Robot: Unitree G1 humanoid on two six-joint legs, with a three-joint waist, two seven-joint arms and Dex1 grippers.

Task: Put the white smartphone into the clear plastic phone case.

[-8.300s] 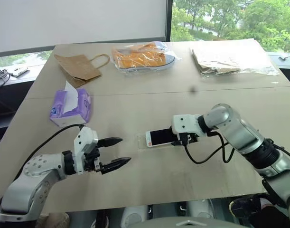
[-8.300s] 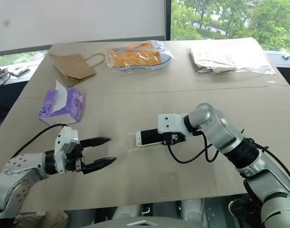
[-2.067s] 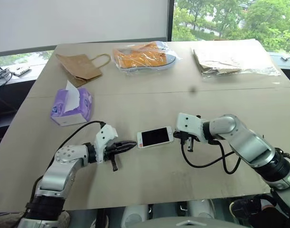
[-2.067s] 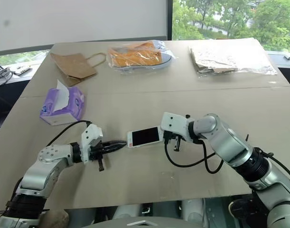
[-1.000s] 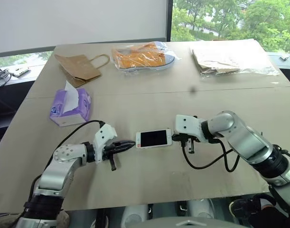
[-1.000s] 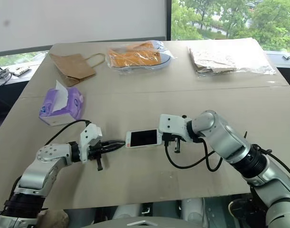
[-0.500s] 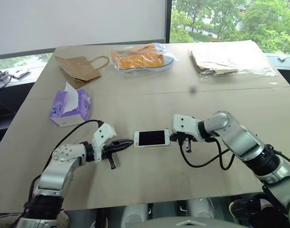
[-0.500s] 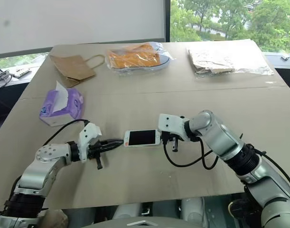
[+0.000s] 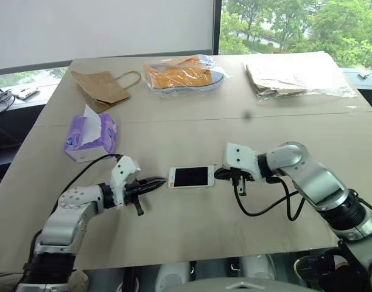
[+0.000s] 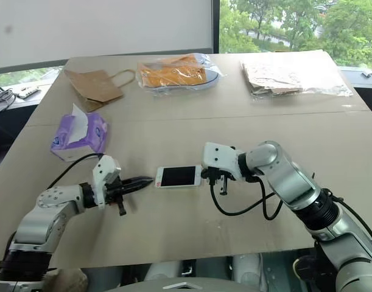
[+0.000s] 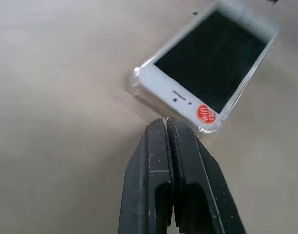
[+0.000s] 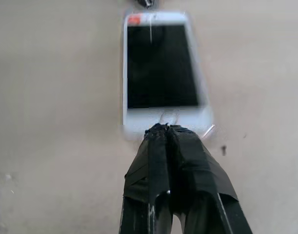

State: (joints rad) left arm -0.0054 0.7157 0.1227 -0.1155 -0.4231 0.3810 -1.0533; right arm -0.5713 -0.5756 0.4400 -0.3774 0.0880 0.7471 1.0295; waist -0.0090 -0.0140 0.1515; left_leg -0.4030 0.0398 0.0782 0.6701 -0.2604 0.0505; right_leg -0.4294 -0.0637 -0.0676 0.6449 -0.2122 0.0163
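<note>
white smartphone (image 10: 178, 176) flat on table (image 10: 173, 121), left gripper (image 10: 144, 180) and right gripper (image 10: 203, 176) closed at its ends

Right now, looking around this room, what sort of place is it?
Probably an office or lab room set up for robot practice, not a home: a big plain table by a window onto trees, a pull-down blind, and everyday items laid out like props, such as a tissue pack.

The smartphone (image 9: 191, 177) lies flat near the middle of the table (image 9: 192, 131), sitting inside the clear phone case (image 11: 139, 86), screen up. The left gripper (image 9: 160, 180) is right at its left end, the right gripper (image 9: 217, 174) at its right end, so the phone's between them. Further left sits a tissue pack (image 9: 91, 137). Along the far edge: paper bag (image 9: 102, 86) left, bagged shoe (image 9: 184, 72) middle, bagged paper stack (image 9: 295, 75) right.
</note>
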